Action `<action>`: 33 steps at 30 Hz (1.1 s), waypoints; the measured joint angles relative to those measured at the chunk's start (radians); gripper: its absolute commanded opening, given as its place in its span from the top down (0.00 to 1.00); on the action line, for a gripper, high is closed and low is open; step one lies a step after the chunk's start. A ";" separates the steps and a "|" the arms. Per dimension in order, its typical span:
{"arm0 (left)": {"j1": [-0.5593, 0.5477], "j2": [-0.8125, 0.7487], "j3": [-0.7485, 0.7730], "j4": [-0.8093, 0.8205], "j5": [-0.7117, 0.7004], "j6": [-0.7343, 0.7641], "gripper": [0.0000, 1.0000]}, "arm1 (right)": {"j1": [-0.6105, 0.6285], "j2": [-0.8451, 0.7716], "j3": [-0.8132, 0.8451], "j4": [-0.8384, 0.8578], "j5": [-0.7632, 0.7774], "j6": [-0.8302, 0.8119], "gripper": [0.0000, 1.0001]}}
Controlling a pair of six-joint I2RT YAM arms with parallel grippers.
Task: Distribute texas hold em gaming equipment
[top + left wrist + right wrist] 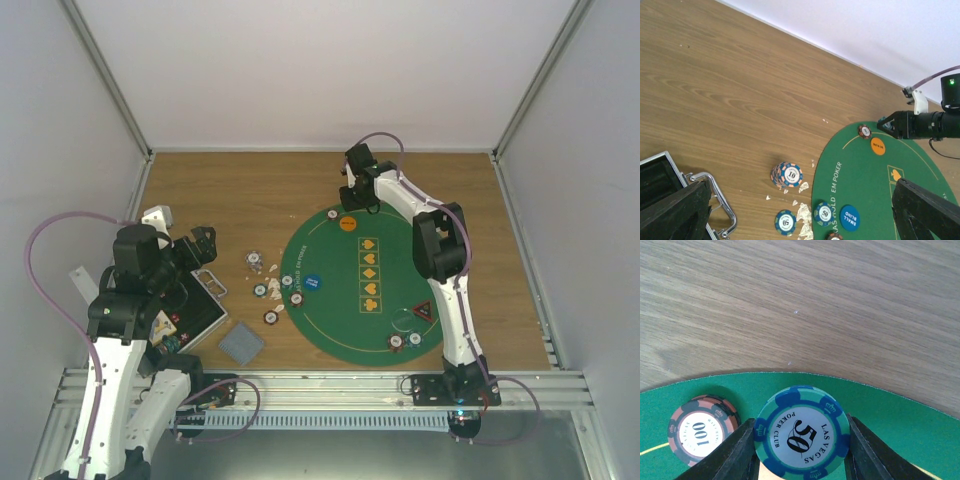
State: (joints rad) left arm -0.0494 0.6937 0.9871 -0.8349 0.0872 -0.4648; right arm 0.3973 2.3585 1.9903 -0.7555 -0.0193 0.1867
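Observation:
My right gripper (358,196) is shut on a blue-green 50 chip (801,432), held over the far edge of the green mat (330,330). A red-black 100 chip (701,431) lies just left of it, and an orange disc (348,223) sits nearby. My left gripper (203,245) is open and empty over the wood just beyond the black case (195,305). In front of it stand a stack of 10 chips (787,175), a 50 chip (785,222) on the wood, another 50 chip (823,214) and the blue disc (850,217) on the mat.
A grey square pad (241,344) lies on the wood near the mat's left front. A clear disc (402,320), a red-black triangle marker (423,311) and two chips (397,342) sit at the mat's near right. Foil scraps (804,212) litter the wood. White walls enclose the table.

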 measured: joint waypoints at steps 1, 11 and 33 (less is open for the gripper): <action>0.000 0.000 0.000 0.000 0.000 0.000 0.01 | 0.000 0.000 0.000 0.000 -0.006 0.000 0.65; 0.000 0.000 0.000 0.000 0.000 0.000 0.01 | 0.002 0.026 0.003 -0.015 -0.034 -0.004 0.64; 0.000 0.000 0.000 0.000 -0.002 -0.004 0.01 | 0.006 0.036 0.037 -0.039 -0.015 0.006 0.45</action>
State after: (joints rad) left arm -0.0494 0.6937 0.9871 -0.8349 0.0856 -0.4690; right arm 0.4030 2.3947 2.0277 -0.7944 -0.0341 0.1925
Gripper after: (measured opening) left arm 0.989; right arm 0.534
